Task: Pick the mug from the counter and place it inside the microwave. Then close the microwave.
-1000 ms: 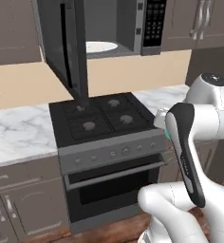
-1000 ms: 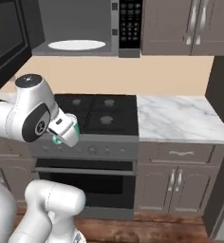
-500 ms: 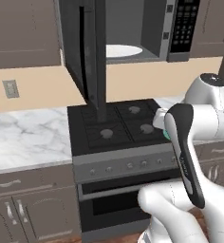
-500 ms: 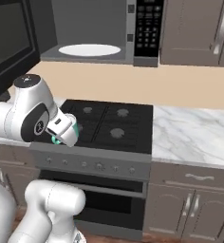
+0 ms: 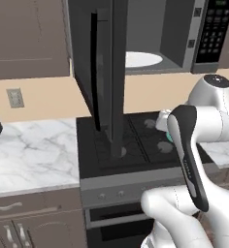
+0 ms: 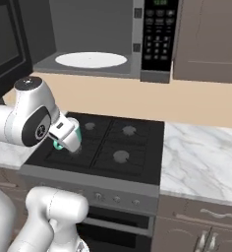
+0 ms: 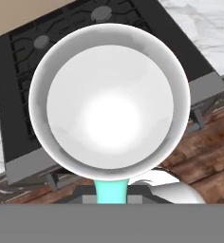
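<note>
Hand view: the mug (image 7: 108, 107) sits clamped in our hand (image 7: 111, 192) by its teal handle, poised above the stovetop (image 6: 103, 145). We judge it should rise level — clearing the open door (image 5: 104, 77) — onto the microwave (image 6: 101, 37) turntable plate (image 6: 91, 59). Marble counter (image 6: 201, 160) flanks the stovetop, brown cabinets (image 6: 209, 39) above.

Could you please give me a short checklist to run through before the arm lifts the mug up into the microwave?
1. Mug held in the hand: ok, hand shut on its teal handle.
2. Mug inside bare of contents: ok, white interior shows nothing.
3. Microwave door open: ok, it stands swung out.
4. Turntable plate free to take the mug: ok, nothing lies on it.
5. Mug above the stovetop, not touching it: ok.
6. Room between the mug and the open door on the way up: cannot tell.
</note>
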### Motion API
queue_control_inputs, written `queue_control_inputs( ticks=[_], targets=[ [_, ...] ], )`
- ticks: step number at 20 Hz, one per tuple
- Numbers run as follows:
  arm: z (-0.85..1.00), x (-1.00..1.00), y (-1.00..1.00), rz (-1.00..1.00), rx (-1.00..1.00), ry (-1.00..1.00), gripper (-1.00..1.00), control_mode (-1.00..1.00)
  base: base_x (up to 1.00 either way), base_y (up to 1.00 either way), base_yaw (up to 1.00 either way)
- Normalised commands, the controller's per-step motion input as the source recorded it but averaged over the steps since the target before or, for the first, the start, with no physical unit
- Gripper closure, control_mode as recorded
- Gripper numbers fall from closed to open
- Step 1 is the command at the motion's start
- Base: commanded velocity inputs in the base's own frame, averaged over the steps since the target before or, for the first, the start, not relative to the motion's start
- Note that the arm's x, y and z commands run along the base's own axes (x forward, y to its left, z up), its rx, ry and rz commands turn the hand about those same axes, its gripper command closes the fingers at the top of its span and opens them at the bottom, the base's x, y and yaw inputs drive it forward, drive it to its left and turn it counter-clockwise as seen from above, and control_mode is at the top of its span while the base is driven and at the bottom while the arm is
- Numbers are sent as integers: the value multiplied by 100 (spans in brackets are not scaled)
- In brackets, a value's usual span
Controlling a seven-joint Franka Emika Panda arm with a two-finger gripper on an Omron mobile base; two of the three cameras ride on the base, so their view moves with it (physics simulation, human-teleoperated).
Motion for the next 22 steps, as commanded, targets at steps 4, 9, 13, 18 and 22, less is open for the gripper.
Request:
queue_control_inputs(
  ticks=[4,9,13,18,22],
  targets=[
    [0,0,0,0,0,0,100,100,35,-10,17],
    [0,0,0,0,0,0,100,100,15,-2,13],
    [0,0,0,0,0,0,100,100,28,-1,10],
    [0,0,0,0,0,0,100,100,35,0,5],
    [0,0,0,0,0,0,100,100,41,-1,0]
  ],
)
